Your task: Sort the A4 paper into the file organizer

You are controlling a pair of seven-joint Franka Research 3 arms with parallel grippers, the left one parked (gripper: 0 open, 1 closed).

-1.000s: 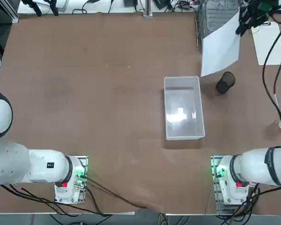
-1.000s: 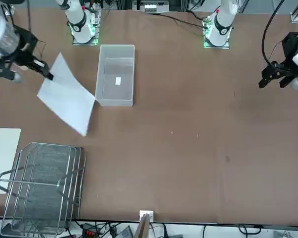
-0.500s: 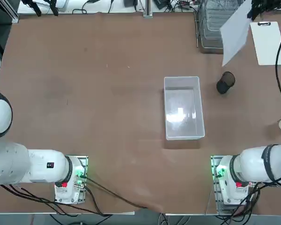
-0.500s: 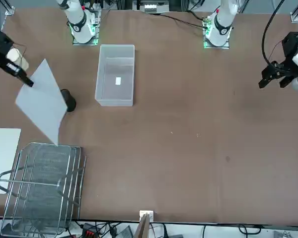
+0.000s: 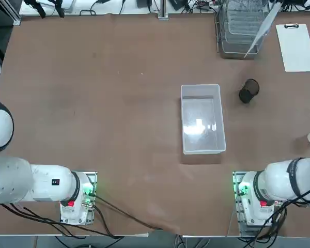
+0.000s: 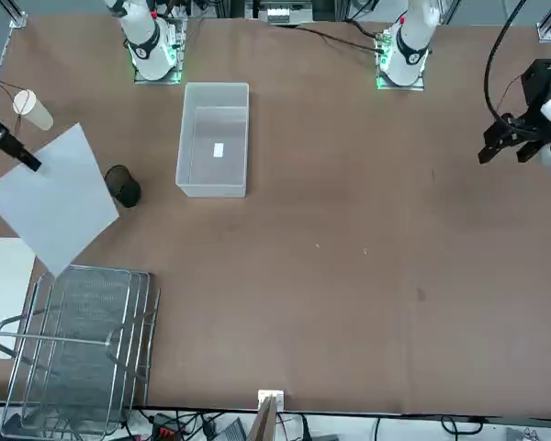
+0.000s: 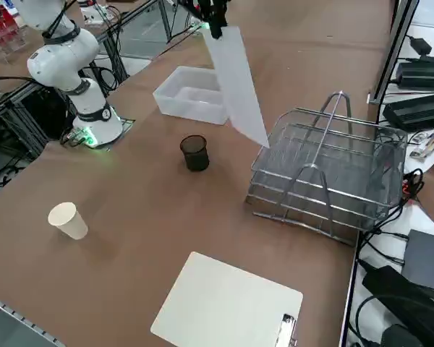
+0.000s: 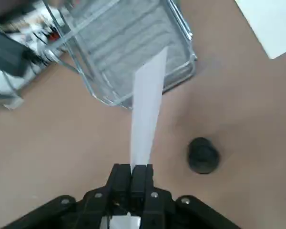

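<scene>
The right gripper [image 8: 131, 177] has its fingers pressed together on the middle of one short edge of the A4 paper [image 8: 147, 114], which hangs from it clear of the counter [image 6: 349, 257] and slants away toward the file organizer [image 8: 128, 43]; the sheet's far corner sits just over the rack's near rim, and in the side view it seems close to the top tray's edge, though contact cannot be told.

The main risk, as I judge it, is the thin single-edge hold; the sheet is limp and edge-on to the rack, so it could buckle against the wire rim, catch on the upright handle [image 7: 325, 134], or slip between two trays instead of lying flat in one; a release from this tilt would likely let it slide off onto the counter beside the rack.

Below the gripper and a little to one side stands a dark mesh cup [image 8: 202, 154], near the hanging sheet but apart from it; it does not block the path; beyond it lies the clipboard [image 7: 228, 307] with its own white sheet, beside the organizer; a paper cup [image 6: 32, 108] stands near the gripper on the other side; the translucent bin [image 5: 201, 119] is well apart, behind the gripper, and out of the way.
</scene>
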